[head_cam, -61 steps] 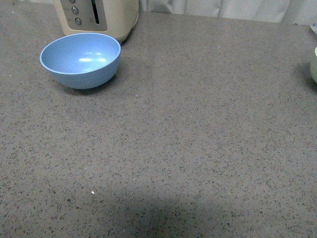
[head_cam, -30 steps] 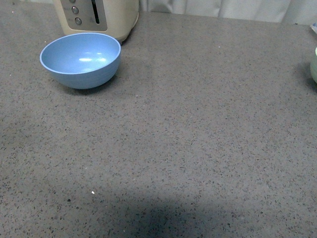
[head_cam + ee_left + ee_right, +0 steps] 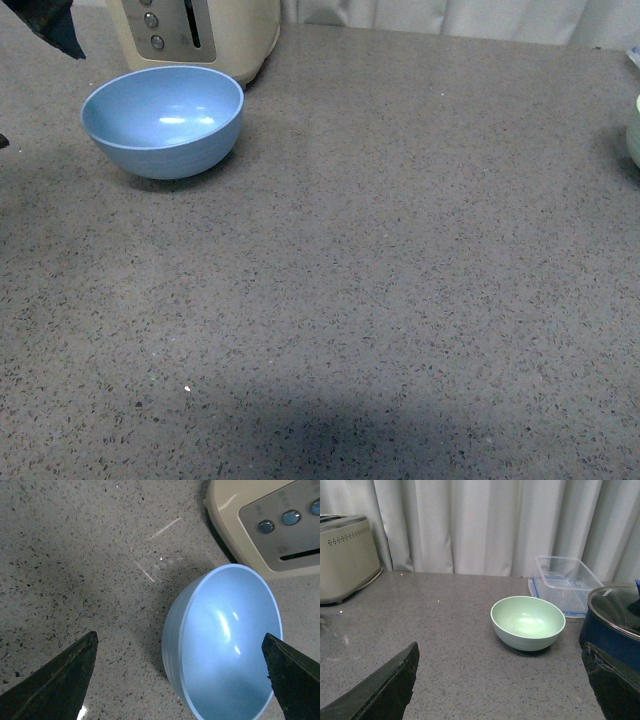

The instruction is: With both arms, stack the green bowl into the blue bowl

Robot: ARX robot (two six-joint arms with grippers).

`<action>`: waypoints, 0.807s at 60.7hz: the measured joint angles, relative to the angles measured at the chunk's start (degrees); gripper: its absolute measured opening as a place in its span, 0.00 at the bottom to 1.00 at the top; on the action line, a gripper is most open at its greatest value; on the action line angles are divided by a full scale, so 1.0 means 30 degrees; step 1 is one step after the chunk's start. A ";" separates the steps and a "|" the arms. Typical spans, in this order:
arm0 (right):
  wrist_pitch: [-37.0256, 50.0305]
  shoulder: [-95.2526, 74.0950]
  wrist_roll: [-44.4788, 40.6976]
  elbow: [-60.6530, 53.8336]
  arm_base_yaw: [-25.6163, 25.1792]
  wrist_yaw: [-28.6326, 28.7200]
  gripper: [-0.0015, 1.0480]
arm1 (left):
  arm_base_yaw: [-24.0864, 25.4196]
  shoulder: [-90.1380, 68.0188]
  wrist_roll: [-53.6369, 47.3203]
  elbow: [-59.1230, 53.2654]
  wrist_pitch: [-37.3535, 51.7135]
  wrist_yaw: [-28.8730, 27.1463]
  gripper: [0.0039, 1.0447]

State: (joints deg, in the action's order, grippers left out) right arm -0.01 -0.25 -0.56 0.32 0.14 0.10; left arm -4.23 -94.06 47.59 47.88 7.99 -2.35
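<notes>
Blue bowl [image 3: 162, 120] at 10 o'clock on surface [image 3: 380, 280], toaster [image 3: 195, 30] just behind it; left end effector [image 3: 180, 636] wide, empty, left of bowl. Green bowl [image 3: 634, 130] at 2 o'clock, cut by frame edge, bare surface btwn bowls; right end effector [image 3: 500, 647] wide, empty.

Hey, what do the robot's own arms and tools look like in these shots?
Little shows. The left tool and right tool each have two matte black fingers, flat wedges tapering to a point. The front view catches only a black angular piece of the left arm. No cables or markings are visible.
</notes>
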 joint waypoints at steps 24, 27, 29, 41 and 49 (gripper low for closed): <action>0.0000 0.0000 0.0000 0.0000 0.0000 0.0000 0.91 | -0.0780 -0.3344 0.0823 0.2280 -0.0080 -0.0219 0.94; 0.0000 0.0000 0.0000 0.0000 0.0000 -0.0007 0.91 | -0.0852 -0.3679 0.0816 0.2412 -0.0087 -0.0372 0.94; 0.0000 0.0000 0.0000 0.0000 0.0000 0.0000 0.91 | -0.0852 -0.3781 0.0816 0.2433 -0.0109 -0.0364 0.94; 0.0000 0.0000 0.0000 0.0000 -0.0007 0.0000 0.91 | -0.0714 -0.4248 0.0736 0.2448 -0.0160 -0.0729 0.87; 0.0000 0.0000 0.0000 0.0000 0.0000 0.0000 0.91 | -0.0707 -0.4248 0.0736 0.2448 -0.0175 -0.0692 0.62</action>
State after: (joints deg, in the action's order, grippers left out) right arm -0.01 -0.25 -0.56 0.32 0.14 0.10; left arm -6.35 -106.80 49.80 55.22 7.46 -4.43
